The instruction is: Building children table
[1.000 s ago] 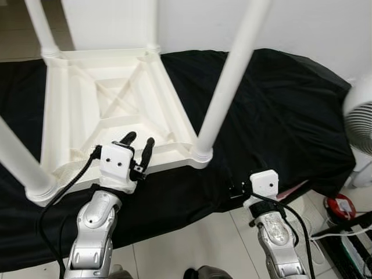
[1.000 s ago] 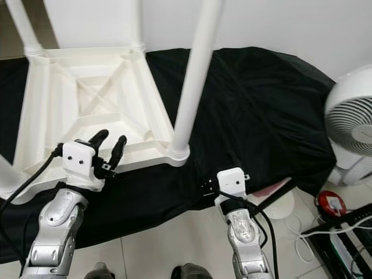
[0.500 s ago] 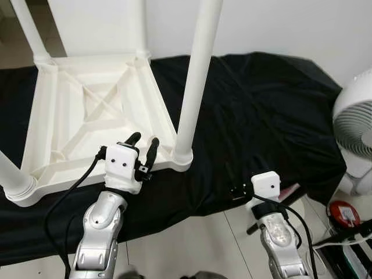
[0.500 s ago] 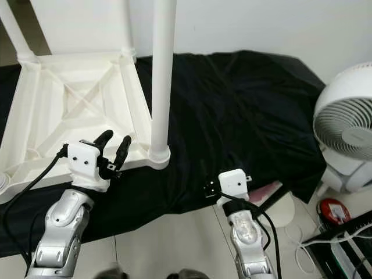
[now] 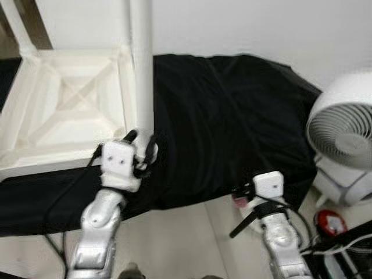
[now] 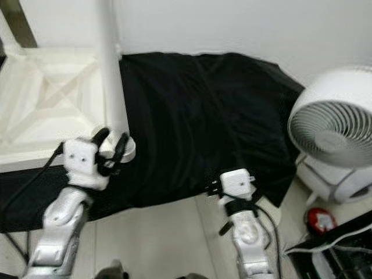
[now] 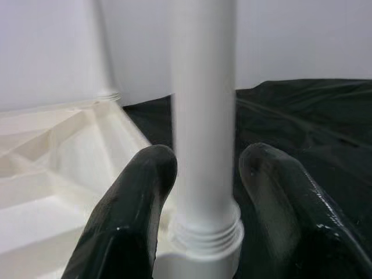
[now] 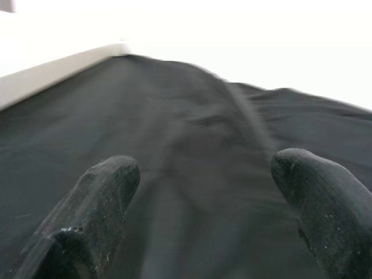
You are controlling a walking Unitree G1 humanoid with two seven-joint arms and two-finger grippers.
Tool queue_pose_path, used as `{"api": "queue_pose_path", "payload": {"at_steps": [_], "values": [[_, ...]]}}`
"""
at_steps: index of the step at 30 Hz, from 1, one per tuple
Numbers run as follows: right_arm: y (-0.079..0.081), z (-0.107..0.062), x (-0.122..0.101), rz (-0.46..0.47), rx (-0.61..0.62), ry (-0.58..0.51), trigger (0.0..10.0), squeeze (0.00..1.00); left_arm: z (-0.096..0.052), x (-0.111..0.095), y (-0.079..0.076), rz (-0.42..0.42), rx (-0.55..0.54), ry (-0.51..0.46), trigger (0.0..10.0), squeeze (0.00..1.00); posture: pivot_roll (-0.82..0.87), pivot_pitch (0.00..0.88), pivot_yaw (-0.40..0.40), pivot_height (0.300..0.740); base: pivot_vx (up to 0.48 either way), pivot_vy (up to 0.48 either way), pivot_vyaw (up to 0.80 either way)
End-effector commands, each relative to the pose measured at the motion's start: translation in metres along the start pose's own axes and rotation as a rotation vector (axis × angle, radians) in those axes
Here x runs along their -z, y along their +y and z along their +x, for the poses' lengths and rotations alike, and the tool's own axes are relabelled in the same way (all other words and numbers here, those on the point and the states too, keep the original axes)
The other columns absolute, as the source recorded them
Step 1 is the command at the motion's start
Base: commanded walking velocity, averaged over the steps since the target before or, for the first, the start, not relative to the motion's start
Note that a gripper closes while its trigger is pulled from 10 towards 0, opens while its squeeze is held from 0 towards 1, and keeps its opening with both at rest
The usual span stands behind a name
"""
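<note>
A white plastic children's table [image 5: 64, 110] lies upside down on a black cloth [image 5: 232, 116], its legs pointing up. My left gripper [image 5: 141, 148] is at the table's near right corner. It is open, and its black fingers [image 7: 136, 203] straddle the threaded base of the upright white leg [image 7: 203, 116] with thin gaps on both sides. My right gripper [image 8: 206, 174] hovers open and empty over the cloth's near edge, to the right of the table. Its white wrist block [image 5: 268, 185] shows in the eye views.
A white floor fan [image 5: 343, 133] stands at the right, close to the cloth's corner. A small red object [image 5: 327, 221] and a power strip with cables [image 5: 349, 256] lie on the tiled floor beside my right arm. A white wall runs behind.
The whole picture has shifted, so the camera has turned right. My left gripper has gone from the table's rim to straddling the near right leg's base. The right arm has moved too.
</note>
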State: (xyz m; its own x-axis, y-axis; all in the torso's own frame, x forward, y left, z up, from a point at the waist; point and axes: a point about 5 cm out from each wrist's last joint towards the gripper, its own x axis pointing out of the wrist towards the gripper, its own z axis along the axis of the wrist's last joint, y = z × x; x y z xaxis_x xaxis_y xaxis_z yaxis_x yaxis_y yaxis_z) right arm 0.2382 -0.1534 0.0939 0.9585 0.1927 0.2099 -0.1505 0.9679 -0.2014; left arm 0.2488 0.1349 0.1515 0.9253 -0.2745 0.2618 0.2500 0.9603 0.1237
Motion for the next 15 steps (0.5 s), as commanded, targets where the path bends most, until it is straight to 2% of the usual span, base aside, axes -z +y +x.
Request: {"api": "queue_pose_path", "payload": {"at_steps": [1, 6, 10, 15], "values": [[0.0006, 0.0006, 0.001, 0.004, -0.004, 0.005, 10.0, 0.0, -0.0009, 0.0031, 0.0015, -0.006, -0.044, 0.015, 10.0, 0.0, 0.09, 0.02, -0.063, 0.74, 0.0, 0.0, 0.8], [0.0015, 0.0027, 0.0017, 0.0, -0.009, 0.007, 10.0, 0.0, 0.0011, 0.0035, 0.0007, -0.009, -0.05, 0.018, 10.0, 0.0, 0.09, 0.016, -0.062, 0.74, 0.0, 0.0, 0.8], [0.0001, 0.0033, 0.0028, 0.02, -0.004, 0.014, 10.0, 0.0, 0.0019, 0.0034, 0.0001, -0.015, -0.048, 0.018, 10.0, 0.0, 0.08, 0.015, -0.06, 0.74, 0.0, 0.0, 0.0], [-0.0016, 0.0046, 0.0041, 0.037, 0.0, 0.021, 10.0, 0.0, 0.0027, 0.0053, 0.0, -0.06, -0.045, 0.03, 10.0, 0.0, 0.08, 0.014, -0.059, 0.74, 0.0, 0.0, 0.0]]}}
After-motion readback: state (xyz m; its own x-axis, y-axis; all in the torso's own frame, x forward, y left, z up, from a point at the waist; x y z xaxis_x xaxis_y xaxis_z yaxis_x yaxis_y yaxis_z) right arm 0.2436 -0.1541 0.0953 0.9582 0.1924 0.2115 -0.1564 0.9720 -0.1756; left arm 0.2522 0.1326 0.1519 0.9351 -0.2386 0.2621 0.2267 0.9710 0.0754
